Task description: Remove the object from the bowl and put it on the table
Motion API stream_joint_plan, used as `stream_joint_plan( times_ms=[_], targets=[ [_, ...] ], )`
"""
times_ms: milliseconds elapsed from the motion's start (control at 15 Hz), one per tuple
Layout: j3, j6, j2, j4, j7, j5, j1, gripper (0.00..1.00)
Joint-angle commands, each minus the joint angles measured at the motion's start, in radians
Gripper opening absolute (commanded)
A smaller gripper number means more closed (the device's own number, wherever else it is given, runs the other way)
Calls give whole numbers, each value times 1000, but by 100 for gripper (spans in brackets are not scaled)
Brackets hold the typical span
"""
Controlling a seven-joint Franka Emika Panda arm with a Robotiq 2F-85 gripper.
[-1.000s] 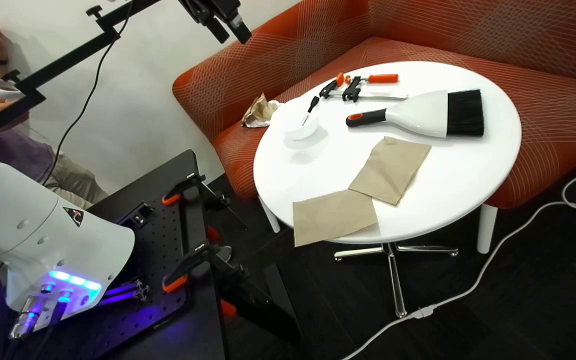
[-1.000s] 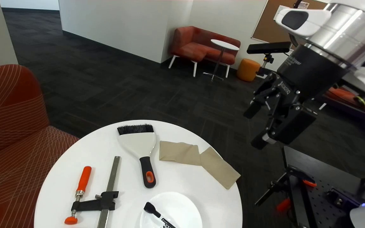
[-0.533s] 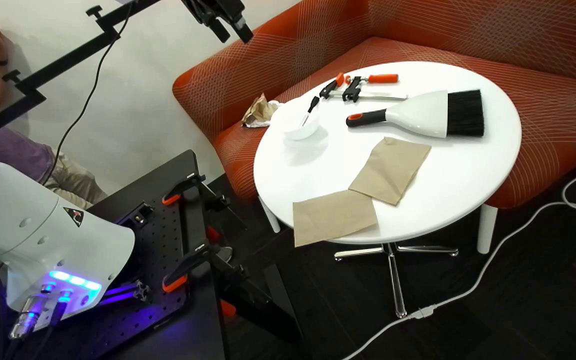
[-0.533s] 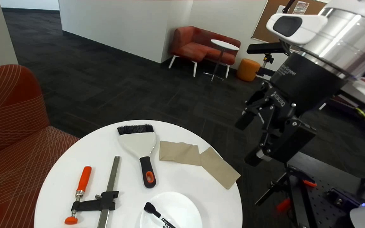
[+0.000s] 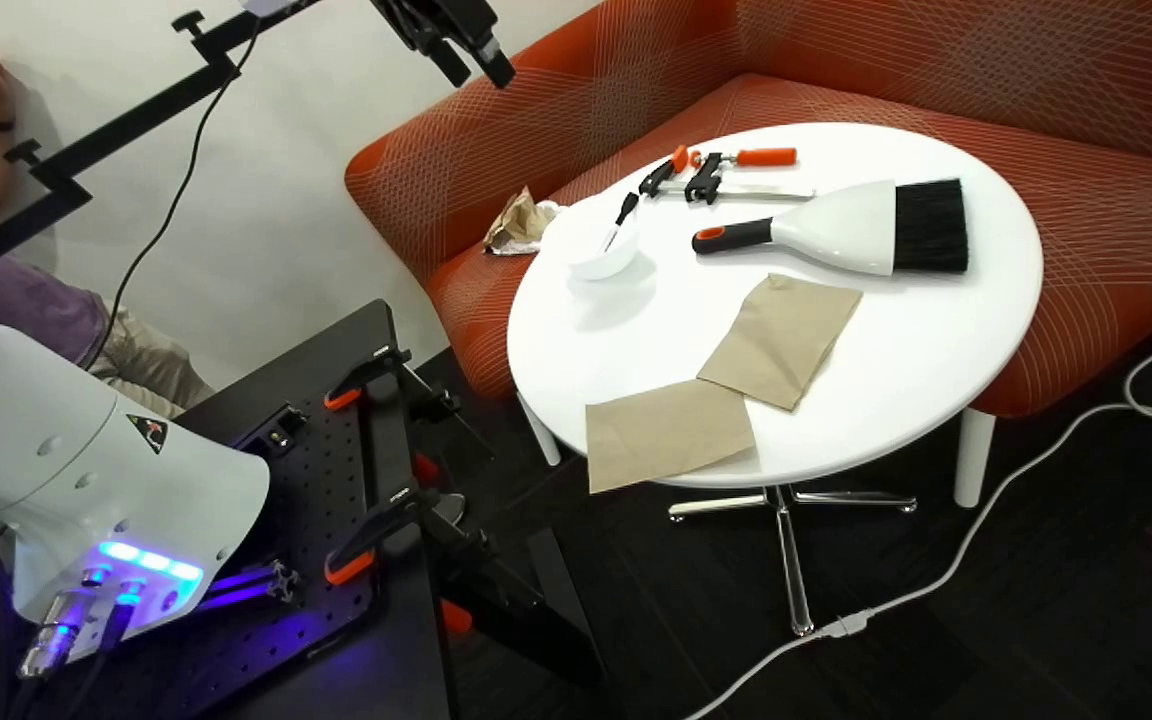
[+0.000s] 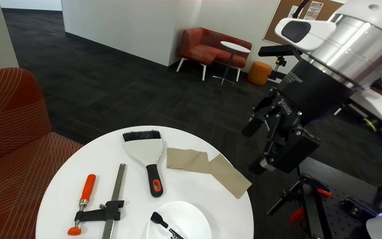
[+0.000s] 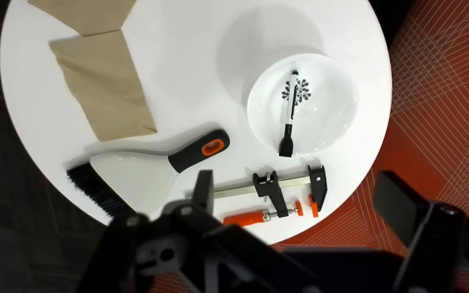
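A black-and-white marker (image 7: 292,97) leans inside the white bowl (image 7: 328,110), its black capped end over the rim. The bowl has a dark leaf print inside and stands on the round white table (image 7: 189,81). In both exterior views the marker (image 5: 626,208) (image 6: 158,218), bowl (image 5: 604,265) (image 6: 192,220) and table (image 5: 936,350) (image 6: 95,159) show; the bowl is cut off at the bottom edge in an exterior view. My gripper (image 7: 299,195) is open and empty, in the air above and away from the bowl. It shows in both exterior views (image 5: 477,72) (image 6: 254,148).
A bar clamp (image 7: 273,191) with an orange handle lies beside the bowl. A white brush (image 7: 136,175) with a dark handle and two tan cloth squares (image 7: 104,85) (image 5: 671,435) lie on the table. A red bench (image 5: 1116,230) curves behind it.
My open gripper has moved left and slightly down in an exterior view, closer to the table. The person's white handheld object has gone out of view. The marker and bowl have not moved.
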Motion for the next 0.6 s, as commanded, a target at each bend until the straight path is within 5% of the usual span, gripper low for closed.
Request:
stream_joint_plan(
  times_ms=[0,333,533],
  targets=[
    [73,97,114,47,153,-112,-45,100],
    [84,115,238,91,349,-317,-52,100],
    [64,140,327,123,368,-346,-42,100]
  ],
)
